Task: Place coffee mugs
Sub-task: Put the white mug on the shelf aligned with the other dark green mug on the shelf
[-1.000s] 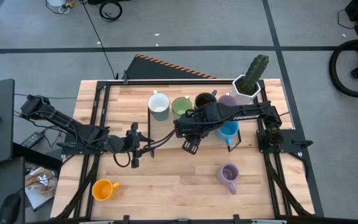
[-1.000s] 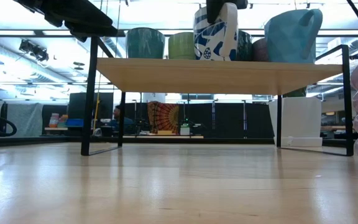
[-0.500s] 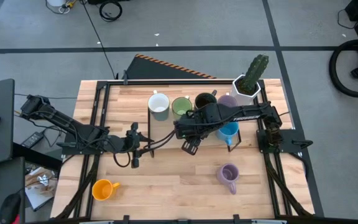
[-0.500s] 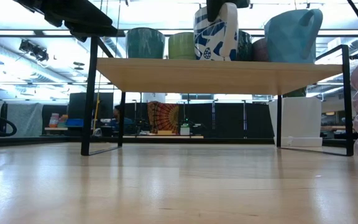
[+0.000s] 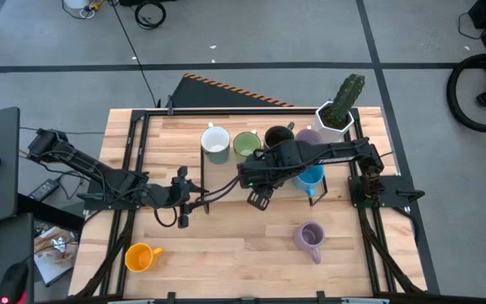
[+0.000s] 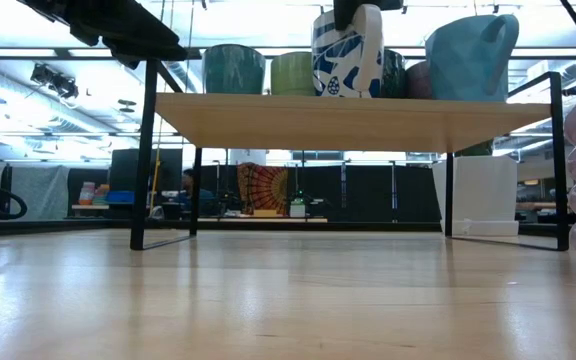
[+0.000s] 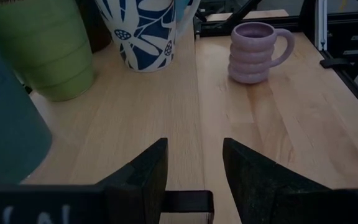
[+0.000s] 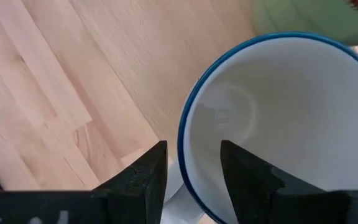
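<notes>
A white mug with a blue leaf pattern stands upright on its base on the raised wooden shelf. My right gripper hangs over it, pointing down and open. One finger is inside the mug and one outside its blue rim, with a clear space between the inner finger and the wall. Beside it on the shelf stand white, green, dark brown, lavender and blue mugs. My left gripper waits open at the shelf's left end.
An orange mug stands on the table at the near left. A ribbed lavender mug stands at the near right. A white pot with a cactus stands at the far right corner. The shelf's black legs rise from the table.
</notes>
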Robot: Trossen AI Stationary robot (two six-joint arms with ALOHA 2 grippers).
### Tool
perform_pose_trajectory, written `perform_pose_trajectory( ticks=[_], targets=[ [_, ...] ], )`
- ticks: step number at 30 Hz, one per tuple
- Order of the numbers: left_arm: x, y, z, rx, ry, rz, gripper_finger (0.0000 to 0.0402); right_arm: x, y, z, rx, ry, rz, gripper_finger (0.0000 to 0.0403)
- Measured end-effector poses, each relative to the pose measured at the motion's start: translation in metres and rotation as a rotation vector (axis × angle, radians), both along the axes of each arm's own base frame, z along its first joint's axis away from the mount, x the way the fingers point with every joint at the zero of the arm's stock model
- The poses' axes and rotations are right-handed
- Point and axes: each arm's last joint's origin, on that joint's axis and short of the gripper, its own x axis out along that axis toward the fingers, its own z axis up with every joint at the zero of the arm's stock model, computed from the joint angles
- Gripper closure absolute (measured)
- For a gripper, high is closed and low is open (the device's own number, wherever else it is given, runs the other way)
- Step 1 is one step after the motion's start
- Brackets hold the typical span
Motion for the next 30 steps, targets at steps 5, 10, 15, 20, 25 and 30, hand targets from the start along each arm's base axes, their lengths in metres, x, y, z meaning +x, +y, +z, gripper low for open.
perform_pose_trajectory(
  ticks=[5, 10, 15, 20, 25, 30],
  targets=[
    [0.000, 0.000, 0.000, 0.000, 0.000, 0.000, 0.0242, -0.002, 0.000, 0.003, 0.002, -0.010, -0.002, 0.0250],
    [0.000, 0.000, 0.000, 0.002, 0.005, 0.000, 0.0242, -0.005, -0.001, 0.007, -0.017, -0.019, 0.010, 0.0258],
    [0.000, 0.000, -0.001, 0.004, 0.010, 0.000, 0.0242, -0.006, 0.002, 0.008, -0.027, -0.022, 0.035, 0.0264],
    [-0.001, 0.000, -0.002, 0.009, 0.023, 0.000, 0.0242, -0.009, 0.003, 0.011, -0.050, -0.031, 0.054, 0.0265],
    [-0.001, 0.000, -0.002, 0.004, 0.025, 0.000, 0.0242, -0.011, 0.003, 0.014, -0.061, -0.040, 0.062, 0.0265],
    [-0.001, -0.001, -0.003, -0.003, 0.033, -0.022, 0.0242, -0.013, 0.005, 0.016, -0.048, -0.040, 0.085, 0.0265]
  ],
)
